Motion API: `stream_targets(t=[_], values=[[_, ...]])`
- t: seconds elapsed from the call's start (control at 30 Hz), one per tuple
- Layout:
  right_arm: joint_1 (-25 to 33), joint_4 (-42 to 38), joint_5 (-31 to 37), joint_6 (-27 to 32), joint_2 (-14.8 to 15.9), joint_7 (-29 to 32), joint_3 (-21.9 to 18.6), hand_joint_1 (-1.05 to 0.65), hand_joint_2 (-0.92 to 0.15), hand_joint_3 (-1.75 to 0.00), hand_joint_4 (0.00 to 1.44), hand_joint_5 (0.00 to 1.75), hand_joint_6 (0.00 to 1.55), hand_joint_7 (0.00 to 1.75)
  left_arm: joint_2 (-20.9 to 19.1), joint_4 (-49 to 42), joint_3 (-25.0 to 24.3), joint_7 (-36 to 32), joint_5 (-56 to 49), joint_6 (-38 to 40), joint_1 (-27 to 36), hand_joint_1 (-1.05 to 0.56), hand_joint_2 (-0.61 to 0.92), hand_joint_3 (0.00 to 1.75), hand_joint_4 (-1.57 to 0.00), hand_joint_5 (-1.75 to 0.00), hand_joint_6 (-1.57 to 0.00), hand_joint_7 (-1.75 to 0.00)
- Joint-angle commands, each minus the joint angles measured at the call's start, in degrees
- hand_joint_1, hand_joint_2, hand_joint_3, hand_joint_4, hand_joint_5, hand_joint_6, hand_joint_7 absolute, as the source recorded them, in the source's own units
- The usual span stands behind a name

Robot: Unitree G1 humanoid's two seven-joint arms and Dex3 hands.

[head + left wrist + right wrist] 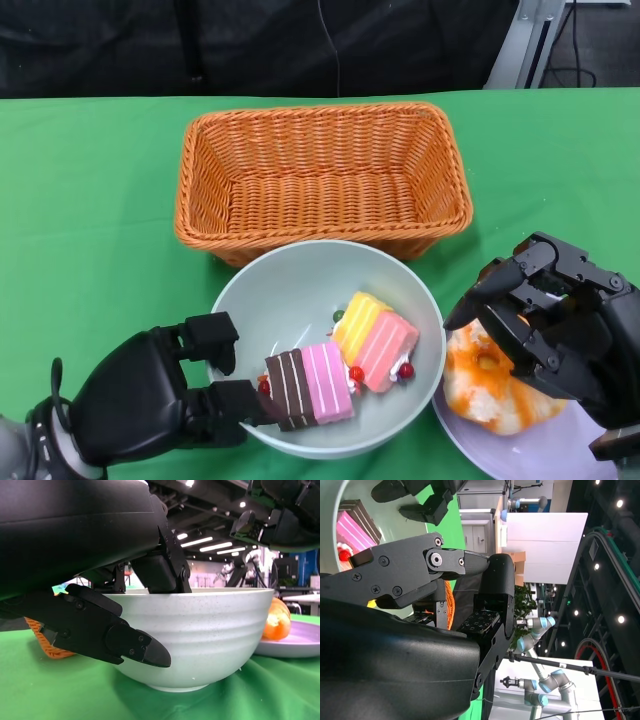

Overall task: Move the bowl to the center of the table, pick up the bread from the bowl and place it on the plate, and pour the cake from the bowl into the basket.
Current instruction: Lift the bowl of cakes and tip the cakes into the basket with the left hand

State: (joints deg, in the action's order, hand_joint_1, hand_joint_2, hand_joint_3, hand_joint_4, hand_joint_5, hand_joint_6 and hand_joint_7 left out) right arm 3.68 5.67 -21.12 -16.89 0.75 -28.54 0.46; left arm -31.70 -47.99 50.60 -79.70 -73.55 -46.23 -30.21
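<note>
While upright, bowl (300, 290), cakes (340, 365) lying diagonally

A pale grey-green bowl (300, 290) stands upright on the green cloth at the near middle, its far rim just beside the near wall of the basket (322, 175). The basket is an orange woven rectangle, upright, lying farther back. In the bowl lie two layered cake slices: a brown-and-pink cake (308, 385) at the near rim and a yellow-and-pink cake (375, 342) to its right, both with small red berries. The orange-glazed bread (490, 385) rests on the lilac plate (560, 448) at the near right, just beside the bowl.
</note>
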Motion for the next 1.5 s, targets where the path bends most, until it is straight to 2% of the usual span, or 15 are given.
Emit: stream_targets(t=[0.03,0.07,0.13,0.3,0.57,0.73,1.07,1.37,1.5], values=[[0.2,-0.1,-0.9,-0.4,0.3,-0.1,-0.5,-0.11,-0.91,-0.41,0.73,1.47,0.69,1.19,-0.5,-0.8,0.4,-2.3,-0.4,0.5,-1.1,-0.29,0.92,0.16,-0.56,-1.75,-0.70,-1.12],[0.3,0.0,-0.9,-0.3,0.3,0.0,-0.5,-0.10,-0.90,-0.41,0.73,1.47,0.70,1.19,-0.4,-0.9,0.4,-2.5,-0.5,0.7,-1.1,-0.28,0.92,0.19,-0.56,-1.75,-0.66,-1.23],[0.3,-0.2,-0.8,-0.5,0.2,0.1,-0.5,-0.10,-0.90,-0.41,0.74,1.47,0.70,1.19,-0.4,-1.1,0.6,-3.3,-0.7,1.1,-1.2,-0.27,0.92,0.19,-0.57,-1.75,-0.63,-1.31],[0.4,0.1,-1.1,-0.2,0.1,0.1,-0.4,-0.13,-0.90,-0.42,0.74,1.46,0.70,1.20,-0.3,-1.5,1.0,-4.8,-0.8,1.5,-1.3,-0.27,0.92,0.17,-0.60,-1.71,-0.68,-1.23],[0.1,-0.5,-1.0,-1.0,0.1,-0.2,-0.5,-0.14,-0.91,-0.39,0.74,1.47,0.69,1.20,-0.6,-1.3,1.0,-6.0,-0.7,1.7,-1.2,-0.26,0.92,0.19,-0.61,-1.69,-0.70,-1.21],[0.1,-0.5,-1.4,-0.5,0.0,-0.1,-0.5,-0.14,-0.91,-0.37,0.73,1.46,0.69,1.19,-1.1,-0.2,0.2,-6.5,0.0,1.4,-0.7,-0.23,0.92,0.14,-0.63,-1.62,-0.76,-1.09],[-0.2,-0.8,-1.5,-0.3,0.2,-0.2,-0.7,-0.13,-0.92,-0.37,0.73,1.46,0.70,1.17,-2.8,3.4,-2.2,-7.2,1.8,-0.2,1.1,-0.15,0.92,0.14,-0.66,-1.56,-0.79,-1.12],[-0.4,-1.3,-1.1,-0.7,0.1,0.0,-0.9,-0.14,-0.92,-0.35,0.73,1.46,0.70,1.17,-3.8,6.1,-4.3,-9.0,2.8,-2.1,2.7,-0.09,0.92,0.16,-0.68,-1.54,-0.69,-1.37],[-0.6,-1.5,-1.7,-0.4,0.0,-0.3,-0.9,-0.15,-0.92,-0.34,0.73,1.45,0.70,1.16,-4.3,7.3,-5.6,-9.0,3.7,-3.4,3.6,-0.09,0.91,0.28,-0.68,-1.51,-0.66,-1.38]])
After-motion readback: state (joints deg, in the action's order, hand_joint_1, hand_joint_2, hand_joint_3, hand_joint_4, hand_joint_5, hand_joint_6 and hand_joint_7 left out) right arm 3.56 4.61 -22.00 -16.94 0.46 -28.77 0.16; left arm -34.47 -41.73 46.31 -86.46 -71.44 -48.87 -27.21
